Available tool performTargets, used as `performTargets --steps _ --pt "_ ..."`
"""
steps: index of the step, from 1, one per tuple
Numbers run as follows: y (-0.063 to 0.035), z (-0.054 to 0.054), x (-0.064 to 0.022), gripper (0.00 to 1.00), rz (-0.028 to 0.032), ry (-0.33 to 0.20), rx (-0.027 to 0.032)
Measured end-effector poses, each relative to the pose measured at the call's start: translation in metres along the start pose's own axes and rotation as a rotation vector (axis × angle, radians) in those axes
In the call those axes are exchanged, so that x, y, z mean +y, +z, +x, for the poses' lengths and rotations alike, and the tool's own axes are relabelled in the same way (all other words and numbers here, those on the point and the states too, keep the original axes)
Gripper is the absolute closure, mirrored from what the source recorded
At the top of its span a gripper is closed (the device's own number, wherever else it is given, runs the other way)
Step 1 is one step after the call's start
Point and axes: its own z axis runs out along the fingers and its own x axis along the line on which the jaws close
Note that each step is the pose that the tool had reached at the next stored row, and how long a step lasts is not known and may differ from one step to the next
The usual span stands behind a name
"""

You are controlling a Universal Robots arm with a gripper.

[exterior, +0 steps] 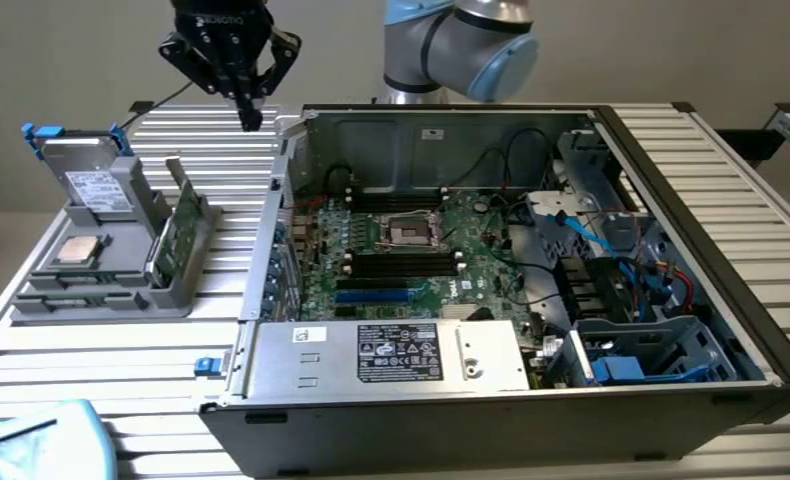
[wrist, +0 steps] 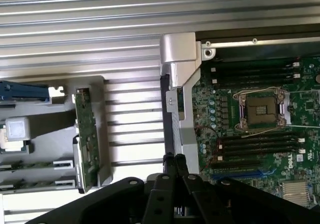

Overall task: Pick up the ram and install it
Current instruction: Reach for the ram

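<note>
My gripper hangs high over the back of the table, between the grey parts tray and the open computer case. Its fingers are pressed together and hold nothing. In the wrist view the fingertips sit over the case's side wall. What looks like the ram is a thin green stick seen edge-on between white clips in the tray's front slots. Black memory slots flank the CPU socket on the motherboard.
In the tray a larger green card with a metal bracket stands upright, beside a hard drive and a CPU chip. The power supply fills the case's front. Cables and a drive cage crowd the exterior view's right.
</note>
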Motion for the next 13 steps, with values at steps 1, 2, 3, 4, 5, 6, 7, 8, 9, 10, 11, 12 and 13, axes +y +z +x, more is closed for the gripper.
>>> performTargets --steps 1,2,3,4,5,6,7,8,9,10,11,12,13 --pt "0.0004 0.005 0.0007 0.89 0.0 0.0 0.0" --pt "0.0007 0.009 0.0012 0.89 0.0 0.0 0.0" --pt "0.0011 0.014 0.0016 0.89 0.0 0.0 0.0" --pt "0.0015 0.019 0.002 0.89 0.0 -0.001 0.0001" --pt "0.0019 0.023 0.0021 0.89 0.0 -0.001 0.0" --pt "0.0023 0.028 0.0023 0.89 0.0 -0.001 0.0001" --pt "0.0027 0.033 0.0023 0.89 0.0 -0.002 0.0001" --pt "0.003 0.037 0.0023 0.89 0.0 -0.002 0.0004" --pt "0.0034 0.042 0.002 0.89 0.0 -0.002 0.001" --pt "0.0037 0.046 0.0018 0.89 0.0002 -0.002 0.0029" --pt "0.0039 0.049 0.0016 0.89 0.0005 -0.002 0.0063" --pt "0.004 0.052 0.0015 0.89 0.0009 -0.002 0.011" --pt "0.0041 0.055 0.0013 0.89 0.0014 -0.002 0.0168"
